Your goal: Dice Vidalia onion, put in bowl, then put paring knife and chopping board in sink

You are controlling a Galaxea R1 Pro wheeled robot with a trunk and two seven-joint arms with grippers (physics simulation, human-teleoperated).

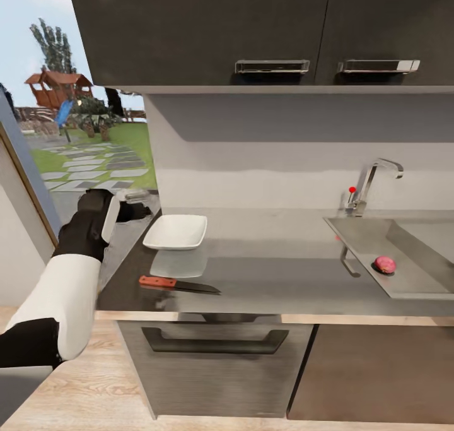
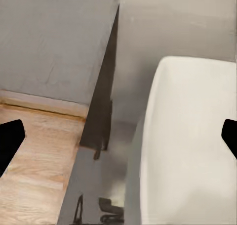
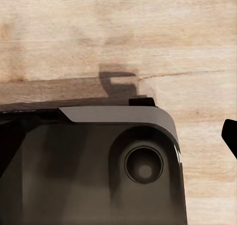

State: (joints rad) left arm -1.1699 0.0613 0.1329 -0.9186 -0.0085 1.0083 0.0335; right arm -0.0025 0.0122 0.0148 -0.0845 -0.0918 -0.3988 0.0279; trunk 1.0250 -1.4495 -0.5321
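The left gripper hovers at the countertop's left end, fingers apart, empty, just beside the bowl. The risk, as I judge it, is that a careless swing there nudges the bowl, or knocks the paring knife lying near the front edge onto the floor. At the right end, the onion sits in the sink. Count: one bowl, one knife, one onion. The right gripper's state I cannot tell.
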